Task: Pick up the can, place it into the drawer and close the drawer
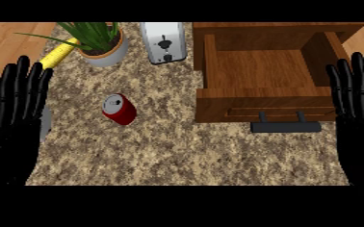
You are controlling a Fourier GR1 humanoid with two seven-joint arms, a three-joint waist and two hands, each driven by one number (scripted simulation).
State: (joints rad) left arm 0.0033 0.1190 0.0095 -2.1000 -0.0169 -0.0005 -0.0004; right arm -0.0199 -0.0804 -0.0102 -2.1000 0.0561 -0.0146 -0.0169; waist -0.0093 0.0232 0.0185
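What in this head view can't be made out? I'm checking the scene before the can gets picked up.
- Yellow object: partly behind the potted plant, identity unclear.
- Grey shape: mostly hidden by the left hand.
- Toaster and drawer cabinet: cut off at the top edge.
- Drawer right wall: partly covered by the right hand.
- Can: label too small to read.

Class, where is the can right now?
In the head view, the can lies on the counter, left of the open drawer and below the plant pot.
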